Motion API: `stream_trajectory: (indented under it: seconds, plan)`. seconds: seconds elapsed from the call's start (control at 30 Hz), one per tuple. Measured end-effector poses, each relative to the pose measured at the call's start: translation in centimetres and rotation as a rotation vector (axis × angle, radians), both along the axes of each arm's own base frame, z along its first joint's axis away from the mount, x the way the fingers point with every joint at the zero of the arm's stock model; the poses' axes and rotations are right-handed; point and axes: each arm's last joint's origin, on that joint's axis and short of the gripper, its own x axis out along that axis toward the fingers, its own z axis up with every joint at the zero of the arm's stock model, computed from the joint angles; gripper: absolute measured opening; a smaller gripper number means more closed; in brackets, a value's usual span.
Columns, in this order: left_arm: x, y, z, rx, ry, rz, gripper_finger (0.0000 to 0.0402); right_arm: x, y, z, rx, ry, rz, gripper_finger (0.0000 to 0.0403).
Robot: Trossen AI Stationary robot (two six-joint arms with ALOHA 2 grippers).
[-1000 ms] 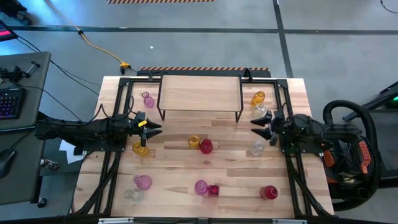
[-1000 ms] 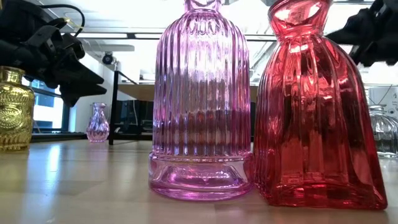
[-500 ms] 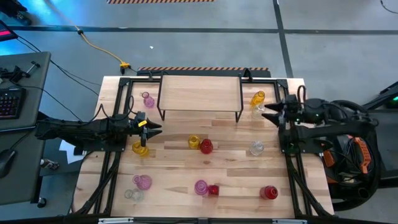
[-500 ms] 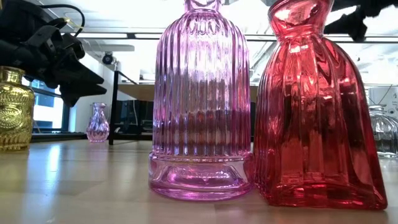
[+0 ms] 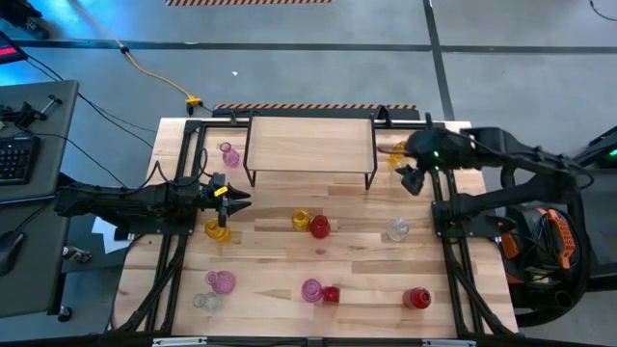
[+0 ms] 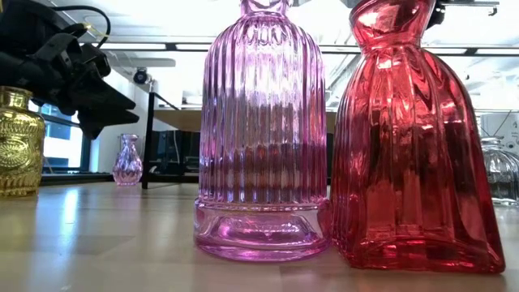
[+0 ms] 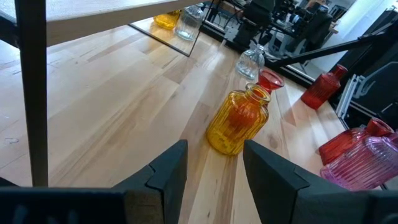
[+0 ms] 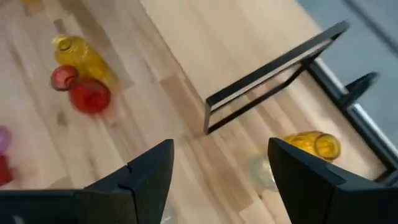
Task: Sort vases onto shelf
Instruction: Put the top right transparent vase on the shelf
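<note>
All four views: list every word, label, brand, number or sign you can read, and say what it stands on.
None can be read: no text shows on the vases, the shelf or either gripper.
The keyboard keys are too small to read.

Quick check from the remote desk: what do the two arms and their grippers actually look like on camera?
Both arms are black with chunky jointed links. The left gripper has a yellow marking behind its pointed fingers, and black cable loops by it in the low view. The right gripper is all black, a small green light on the arm behind it. Wrist views show broad matte-black wedge fingers.
</note>
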Motion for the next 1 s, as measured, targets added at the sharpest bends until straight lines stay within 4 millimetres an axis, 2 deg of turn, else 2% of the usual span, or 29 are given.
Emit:
stream_trajectory:
  seconds: [0.1,0.2,0.37,0.5,0.8,1.0]
  plan:
    - [0.0,0.0,0.0,0.000,0.000,0.000,0.0147,0.5,-1.3,-0.2,0.061,0.041,0.013,0.0243]
    - [0.0,0.0,0.0,0.000,0.001,0.000,0.0147,0.1,-2.9,-0.8,0.082,0.092,-0.026,0.0243]
    - [0.0,0.0,0.0,0.000,0.000,0.000,0.0147,-1.1,-5.5,-3.6,0.119,0.188,-0.164,0.0243]
    - [0.0,0.0,0.0,0.000,0.001,0.000,0.0147,-1.6,-7.1,-6.0,0.172,0.197,-0.200,0.0243]
    - [0.0,0.0,0.0,0.000,0.001,0.000,0.0147,-2.4,-9.2,-10.2,0.296,0.173,-0.227,0.0243]
    - [0.0,0.0,0.0,0.000,0.001,0.000,0.0147,-1.8,-10.3,-12.2,0.325,0.224,-0.225,0.0243]
